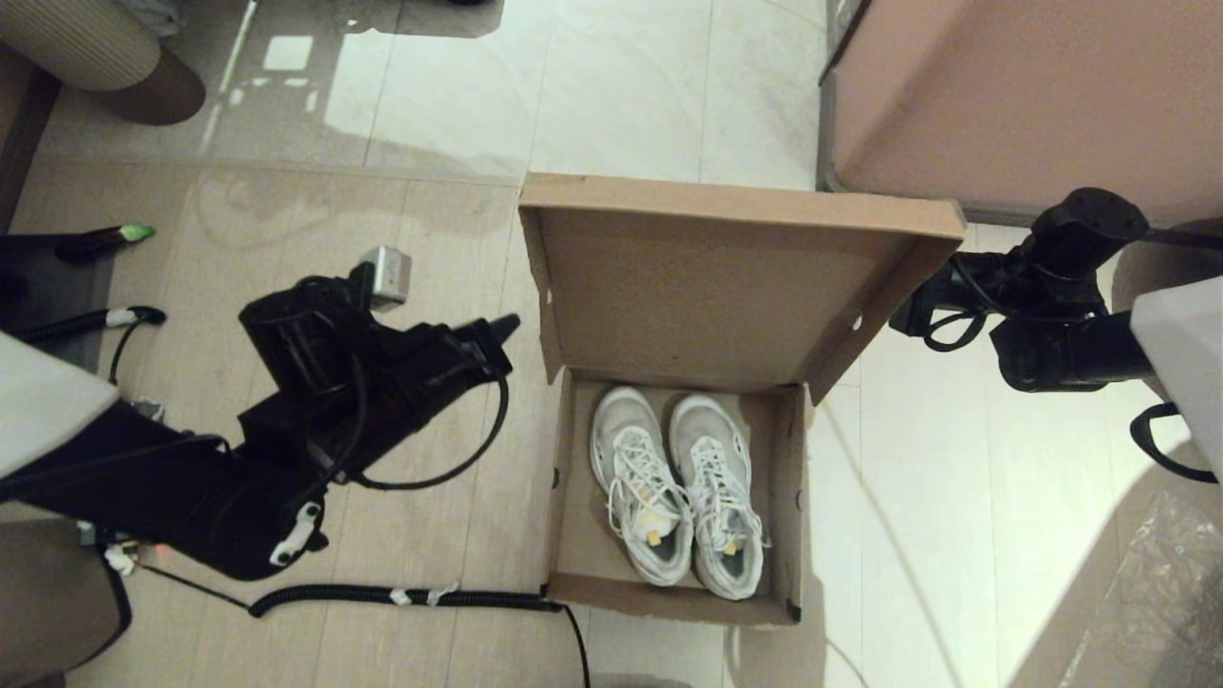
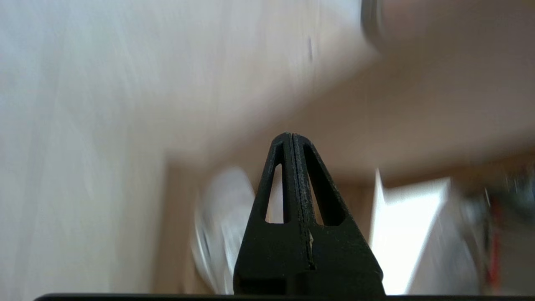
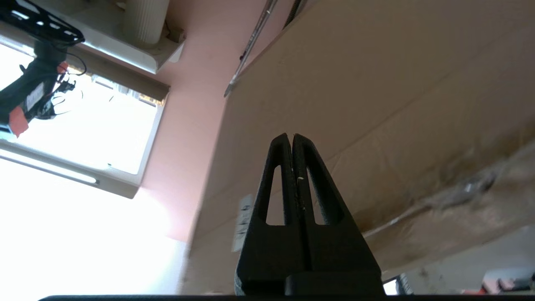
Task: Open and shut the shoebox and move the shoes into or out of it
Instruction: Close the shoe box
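Observation:
The brown cardboard shoebox point(image 1: 573, 535) stands open on the floor, its lid point(image 1: 707, 287) raised at the far side. Both white sneakers point(image 1: 642, 487) lie side by side inside, toes toward the lid. My left gripper point(image 1: 509, 328) hovers left of the box near the lid's hinge corner, apart from it, and is shut on nothing point(image 2: 291, 136); the shoes point(image 2: 221, 225) show blurred beyond it. My right gripper point(image 1: 903, 320) sits just behind the lid's right edge. It is shut and empty point(image 3: 291, 136), facing the lid's outer face point(image 3: 376, 104) and its white label point(image 3: 242, 221).
A large pinkish-tan block with a grey rim point(image 1: 1013, 96) stands at the back right, close behind my right arm. A black ribbed cable point(image 1: 401, 597) runs across the floor to the box's near left corner. Crinkled plastic point(image 1: 1147, 602) lies at the near right.

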